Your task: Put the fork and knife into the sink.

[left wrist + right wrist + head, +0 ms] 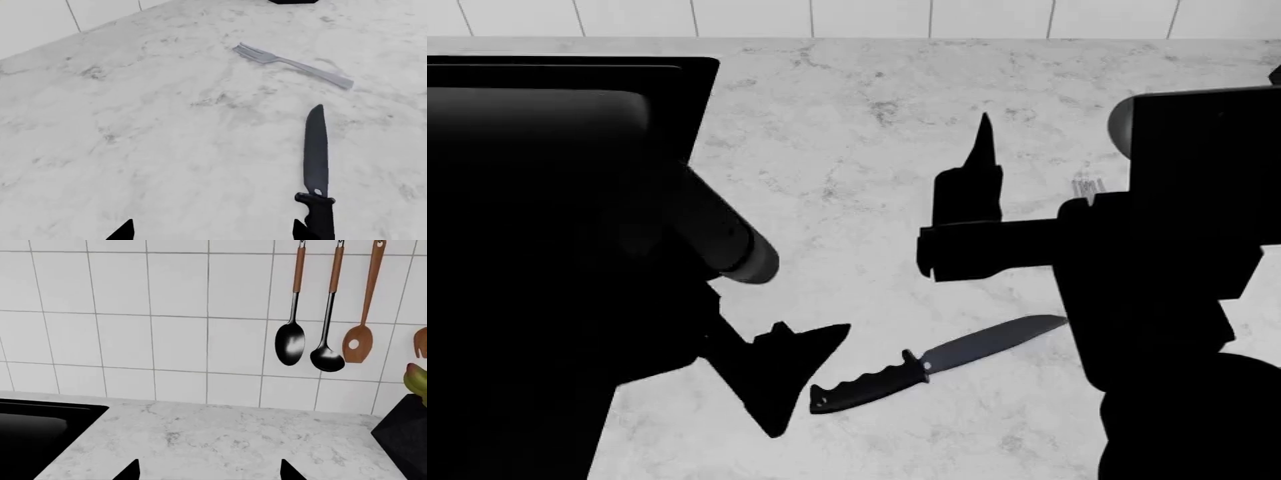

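Observation:
The knife (315,150), with a black handle and grey blade, lies flat on the marble counter. Its handle sits right beside one fingertip of my open left gripper (212,232), and nothing is between the fingers. In the head view the knife (941,360) lies in the middle foreground. The pale fork (293,65) rests on the counter beyond the knife's tip; in the head view only the fork's tines (1086,186) show past my right arm. The black sink (33,435) is recessed at the counter's left. My right gripper (209,471) hovers open and empty above the counter, facing the tiled wall.
Two ladles (291,342) and a wooden spatula (357,342) hang on the tiled wall. A black block (403,437) with something yellow-green above it stands at the counter's right. My left arm hides most of the sink (701,85) in the head view.

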Tool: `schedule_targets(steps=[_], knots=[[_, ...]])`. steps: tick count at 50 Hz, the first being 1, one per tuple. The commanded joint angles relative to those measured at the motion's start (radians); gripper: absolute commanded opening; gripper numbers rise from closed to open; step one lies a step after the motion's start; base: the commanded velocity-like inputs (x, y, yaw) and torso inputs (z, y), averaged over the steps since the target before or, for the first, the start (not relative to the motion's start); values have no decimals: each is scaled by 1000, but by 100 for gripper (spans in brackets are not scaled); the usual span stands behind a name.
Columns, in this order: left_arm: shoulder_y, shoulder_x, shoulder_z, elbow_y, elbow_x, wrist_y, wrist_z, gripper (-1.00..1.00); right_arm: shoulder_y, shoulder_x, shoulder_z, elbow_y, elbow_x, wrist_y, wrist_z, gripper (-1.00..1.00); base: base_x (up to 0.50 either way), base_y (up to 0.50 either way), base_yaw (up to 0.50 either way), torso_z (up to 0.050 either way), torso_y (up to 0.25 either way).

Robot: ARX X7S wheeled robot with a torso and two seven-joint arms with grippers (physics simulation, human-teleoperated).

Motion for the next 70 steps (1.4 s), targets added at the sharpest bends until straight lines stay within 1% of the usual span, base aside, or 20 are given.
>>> schedule_targets(steps=[1, 10, 17, 20, 25, 32, 38, 51, 66, 70], knots=[[4, 31, 29, 8, -41, -11, 112, 100, -6, -15, 14, 4, -14, -8, -26, 100, 0, 0, 0, 0, 0], [6, 47, 75, -73, -19, 90, 164, 100, -12, -10, 18, 7, -8, -14, -26, 100, 0, 0, 0, 0, 0], [1, 66, 89, -124, -15, 124, 182, 100, -22, -7, 10, 24, -13, -37, -31, 100, 0, 0, 0, 0, 0], [-6, 76, 111, -183, 4, 164, 202, 100, -21, -6, 9, 24, -10, -38, -32, 100, 0, 0, 0, 0, 0], [-17, 99, 106, -270, 19, 192, 194, 100, -26, -1, 14, 21, -7, -37, -29, 100, 0, 0, 0, 0, 0], [-14, 106, 134, -313, 39, 180, 171, 100, -29, 0, 10, 30, -8, -48, -29, 100, 0, 0, 0, 0, 0], [3, 101, 209, -297, 65, 180, 174, 100, -27, -1, 8, 30, -3, -48, -25, 100, 2, -1, -2, 0, -3], [24, 104, 273, -272, 65, 172, 183, 100, -40, 5, 9, 35, 0, -67, -28, 100, 3, -3, -5, -1, -6], [55, 100, 264, -124, -5, 116, 175, 100, -44, 8, 10, 30, 11, -68, -23, 100, 2, -3, -5, -2, -6], [58, 105, 267, -115, -12, 112, 171, 100, -44, 8, 13, 25, 15, -63, -18, 100, 0, -2, -3, -3, -3]])
